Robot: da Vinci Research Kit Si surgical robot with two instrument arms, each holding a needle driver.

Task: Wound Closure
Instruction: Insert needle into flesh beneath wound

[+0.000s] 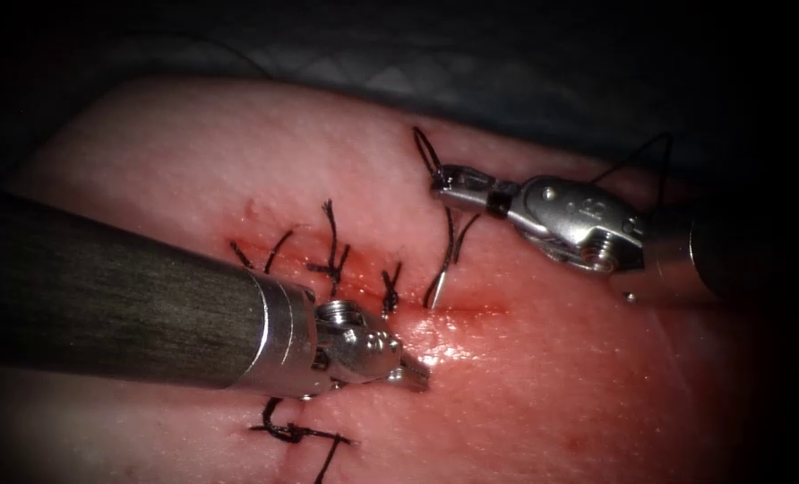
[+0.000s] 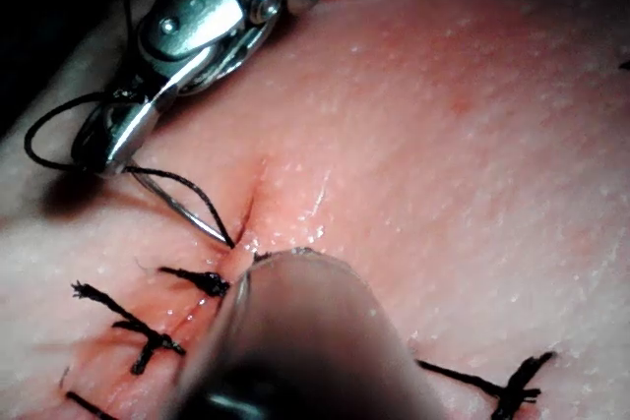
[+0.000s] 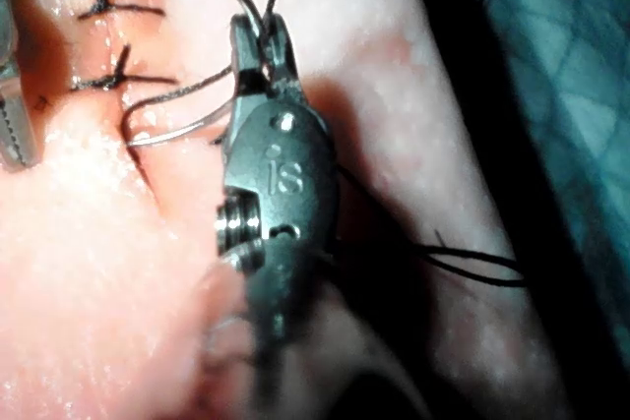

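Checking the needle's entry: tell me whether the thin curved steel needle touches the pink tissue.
Touching. In the endoscope view the needle, held near its tail by the right tool, has its tip in the tissue at the cut.

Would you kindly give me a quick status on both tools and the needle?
Right tool shut on needle near its tail, tip in tissue at the cut. Left tool by the cut, holds nothing. Thread loops at right jaws.

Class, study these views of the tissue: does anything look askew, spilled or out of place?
Nothing alarming. Red fluid wets the cut. The right tool grips the needle's rear end, its tip in the tissue.
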